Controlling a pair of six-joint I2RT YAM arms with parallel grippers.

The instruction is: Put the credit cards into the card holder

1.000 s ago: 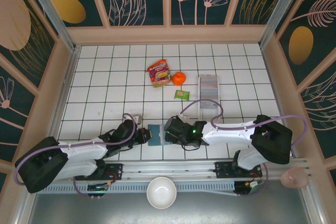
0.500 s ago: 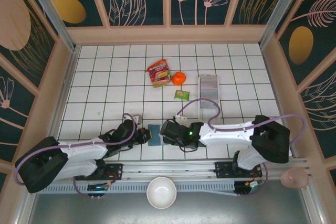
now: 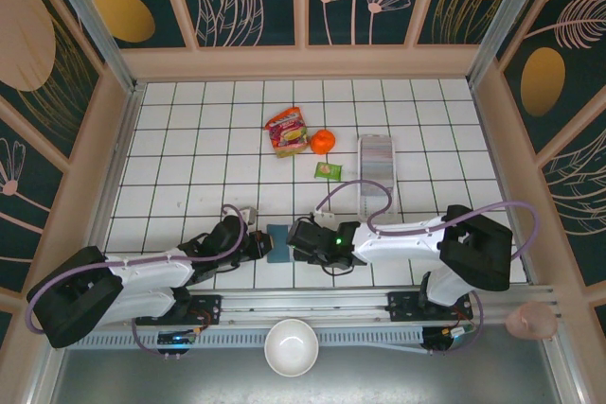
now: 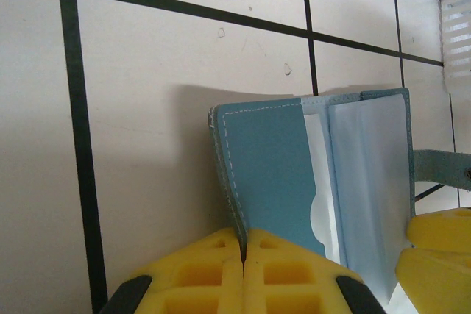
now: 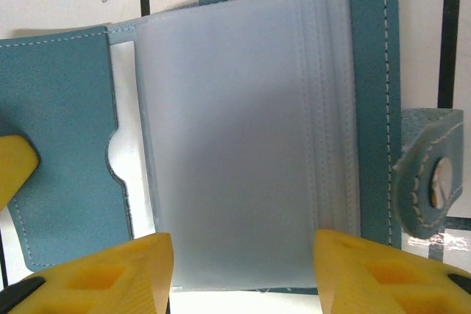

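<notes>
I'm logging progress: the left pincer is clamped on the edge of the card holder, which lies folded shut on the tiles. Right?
Not quite: the card holder lies open, clear sleeves exposed, as the right wrist view shows. The left pincer is indeed clamped on its edge.

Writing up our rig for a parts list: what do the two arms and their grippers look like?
The left arm and right arm have white shells, black joints and black bases, each trailed by a lilac cable. The left gripper and right gripper carry bright yellow finger pads with moulded hollows.
</notes>
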